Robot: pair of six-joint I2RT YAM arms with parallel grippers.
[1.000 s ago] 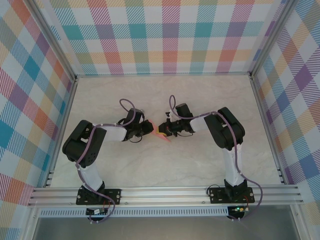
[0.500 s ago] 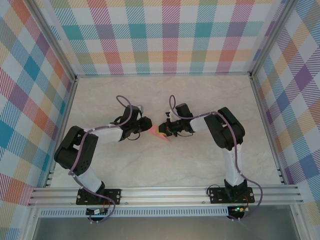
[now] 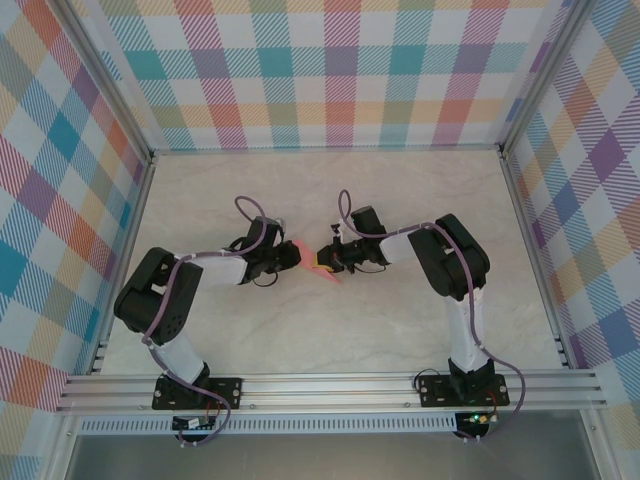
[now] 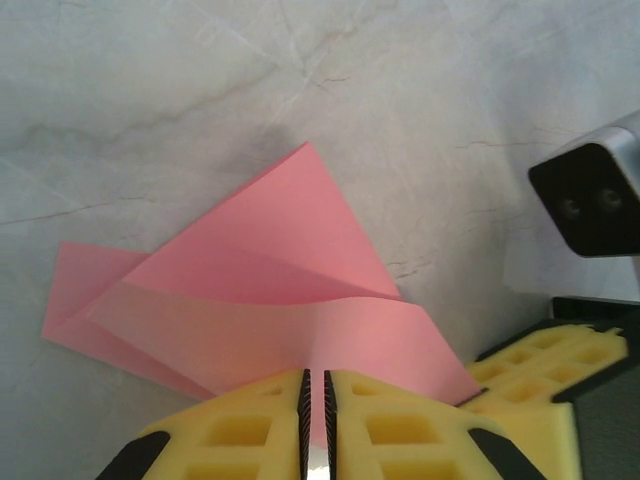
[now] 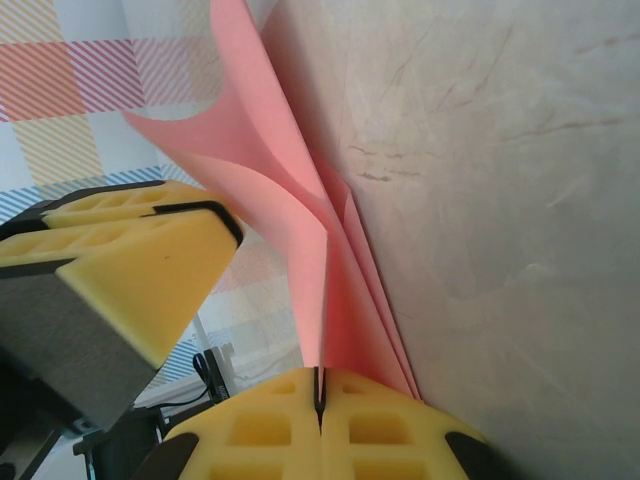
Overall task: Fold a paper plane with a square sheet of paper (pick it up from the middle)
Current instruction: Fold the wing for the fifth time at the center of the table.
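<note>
The square sheet of paper [image 3: 322, 264], salmon pink, is folded into a pointed wedge with loose layers and hangs between the two grippers at mid-table. In the left wrist view the paper [image 4: 280, 300] fans out over the marble, and my left gripper [image 4: 316, 390] is slightly open at its near edge. My right gripper [image 5: 320, 385] is shut on the paper [image 5: 290, 200] from the opposite side, with the layers splaying away from the jaws. From above, the left gripper [image 3: 297, 254] and right gripper [image 3: 325, 260] face each other, almost touching.
The marble-patterned table [image 3: 350, 330] is bare around the arms. Plaid walls [image 3: 340, 80] close in the back and both sides. An aluminium rail [image 3: 330, 385] runs along the near edge. The right arm's yellow fingers [image 4: 545, 365] sit close to the left gripper's right side.
The left arm's elbow has swung out to the left and its gripper has shifted slightly at the paper. The right arm and the paper's place have stayed the same.
</note>
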